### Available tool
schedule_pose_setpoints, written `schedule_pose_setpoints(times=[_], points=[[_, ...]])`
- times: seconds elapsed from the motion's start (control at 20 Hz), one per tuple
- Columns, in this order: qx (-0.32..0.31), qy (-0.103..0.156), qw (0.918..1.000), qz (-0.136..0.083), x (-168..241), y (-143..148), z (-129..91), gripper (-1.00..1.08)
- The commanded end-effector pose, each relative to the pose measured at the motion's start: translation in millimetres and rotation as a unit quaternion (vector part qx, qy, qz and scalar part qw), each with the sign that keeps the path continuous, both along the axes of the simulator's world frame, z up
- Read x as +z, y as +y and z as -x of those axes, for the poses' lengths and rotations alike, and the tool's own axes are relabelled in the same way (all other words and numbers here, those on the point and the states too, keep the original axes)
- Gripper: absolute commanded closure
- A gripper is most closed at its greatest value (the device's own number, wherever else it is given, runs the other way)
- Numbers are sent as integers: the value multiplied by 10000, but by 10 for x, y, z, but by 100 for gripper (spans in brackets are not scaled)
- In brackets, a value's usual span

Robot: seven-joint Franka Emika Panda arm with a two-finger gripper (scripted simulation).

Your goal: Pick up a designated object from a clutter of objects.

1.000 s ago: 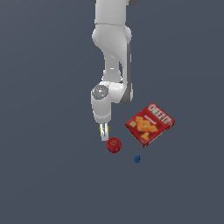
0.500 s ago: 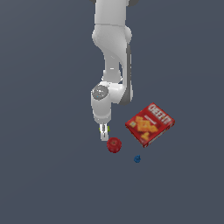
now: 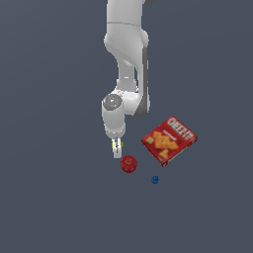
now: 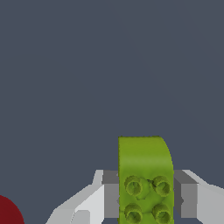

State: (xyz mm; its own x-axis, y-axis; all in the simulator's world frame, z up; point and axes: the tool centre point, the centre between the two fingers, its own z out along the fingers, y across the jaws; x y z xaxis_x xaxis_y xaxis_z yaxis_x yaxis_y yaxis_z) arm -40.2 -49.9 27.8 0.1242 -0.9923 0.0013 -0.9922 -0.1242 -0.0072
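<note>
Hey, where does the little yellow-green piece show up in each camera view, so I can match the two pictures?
Exterior view: the yellow-green piece is a tiny speck at the gripper tips, just up and toward the exterior view's left of the red disc.
Wrist view: the same piece looms large, studded, between the two gripper fingers, which sit against its sides.
Shared landmark: the red disc, only an edge of it in the wrist view.

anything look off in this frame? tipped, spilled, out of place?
Nothing stands out. The Cheez-It box lies at an angle, undamaged. The red disc and blue piece sit apart, undisturbed. The gripper has its fingers on either side of the green studded piece.
</note>
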Motion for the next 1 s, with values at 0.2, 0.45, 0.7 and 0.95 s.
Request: schedule_pose_setpoints(times=[0.2,0.45,0.7,0.95], points=[[-2,1,10000,-6,295,-53,16,108],[-4,9,10000,-9,666,-122,39,108],[-5,15,10000,-5,1150,-217,67,108],[-5,23,10000,8,1664,-319,89,108]])
